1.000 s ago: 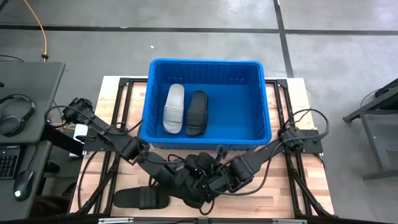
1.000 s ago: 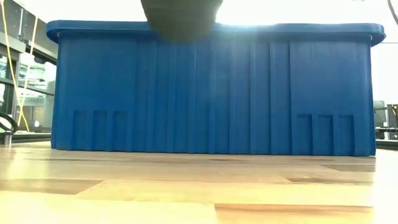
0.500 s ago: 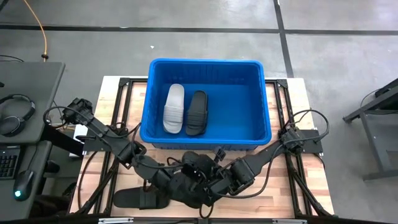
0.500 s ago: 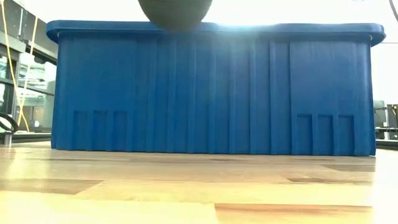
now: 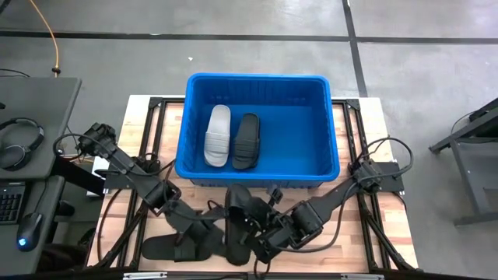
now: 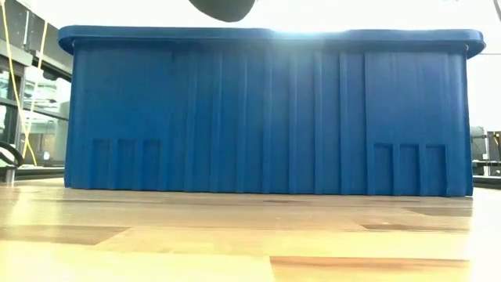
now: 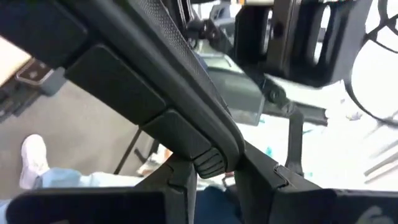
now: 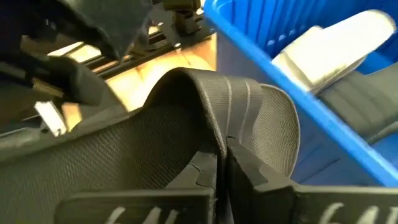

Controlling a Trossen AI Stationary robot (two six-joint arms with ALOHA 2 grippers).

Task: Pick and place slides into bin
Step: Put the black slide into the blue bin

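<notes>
Black slide [image 5: 237,222] hangs lifted just in front of the blue bin [image 5: 327,132], long axis pointing toward the near wall, the right gripper [image 8: 221,171] clamped on its strap. Another black slide [image 5: 173,247] lies crosswise on the wooden table [image 5: 354,233]. Inside the bin lie a grey slide [image 5: 218,136] and a black one [image 5: 247,140]. Since a second ago the held slide has risen, and the left gripper has partly closed.

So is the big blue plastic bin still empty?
No. The blue plastic bin holds two slides: a light grey slide and a black slide, side by side.
</notes>
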